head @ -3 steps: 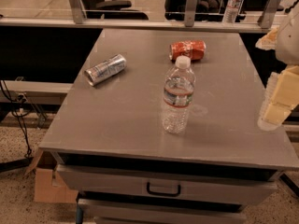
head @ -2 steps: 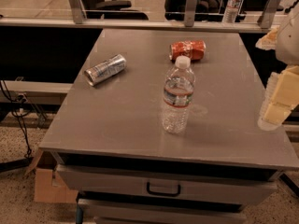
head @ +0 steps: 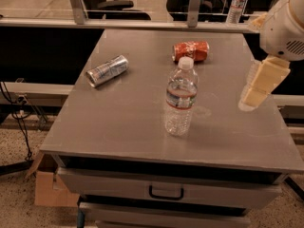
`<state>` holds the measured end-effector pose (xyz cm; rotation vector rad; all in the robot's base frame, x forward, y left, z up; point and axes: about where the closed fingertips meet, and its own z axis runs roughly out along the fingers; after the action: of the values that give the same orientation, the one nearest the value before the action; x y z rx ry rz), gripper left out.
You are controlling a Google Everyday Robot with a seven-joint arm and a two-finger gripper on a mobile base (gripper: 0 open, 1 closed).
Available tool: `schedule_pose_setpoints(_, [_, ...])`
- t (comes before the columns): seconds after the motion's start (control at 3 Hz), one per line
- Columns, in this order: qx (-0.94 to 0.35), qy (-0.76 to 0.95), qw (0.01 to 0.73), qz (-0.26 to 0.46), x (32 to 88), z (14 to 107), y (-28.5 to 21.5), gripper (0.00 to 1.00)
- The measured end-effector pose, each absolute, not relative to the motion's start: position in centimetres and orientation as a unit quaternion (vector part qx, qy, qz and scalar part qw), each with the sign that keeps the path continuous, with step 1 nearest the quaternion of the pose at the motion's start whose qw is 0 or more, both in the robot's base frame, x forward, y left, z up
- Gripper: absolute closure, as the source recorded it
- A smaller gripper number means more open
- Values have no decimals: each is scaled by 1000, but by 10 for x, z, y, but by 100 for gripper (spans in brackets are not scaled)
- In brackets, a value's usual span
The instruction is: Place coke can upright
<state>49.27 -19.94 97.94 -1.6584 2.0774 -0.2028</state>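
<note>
The coke can (head: 191,51) is red-orange and lies on its side at the far middle of the grey table (head: 118,127). My gripper (head: 249,102) hangs at the right side of the table, pointing down, with its cream-coloured end well above the surface. It is to the right of the can and nearer the front, well apart from it. It holds nothing that I can see. My white arm (head: 285,27) reaches in from the upper right.
A clear plastic water bottle (head: 180,98) stands upright mid-table, in front of the can. A silver-and-blue can (head: 107,71) lies on its side at the left. A drawer with a handle (head: 166,193) sits below. Another bottle (head: 236,4) stands behind the table.
My gripper has moved left and slightly up, further in over the table's right edge. The cans and the bottle have not moved.
</note>
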Motion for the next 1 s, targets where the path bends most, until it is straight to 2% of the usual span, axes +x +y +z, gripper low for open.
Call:
schedule_pose_setpoints(0.67, [-610, 720, 303, -136, 587, 983, -196, 0])
schedule_pose_setpoints(1.0, [-625, 708, 300, -135, 637, 962, -192, 0])
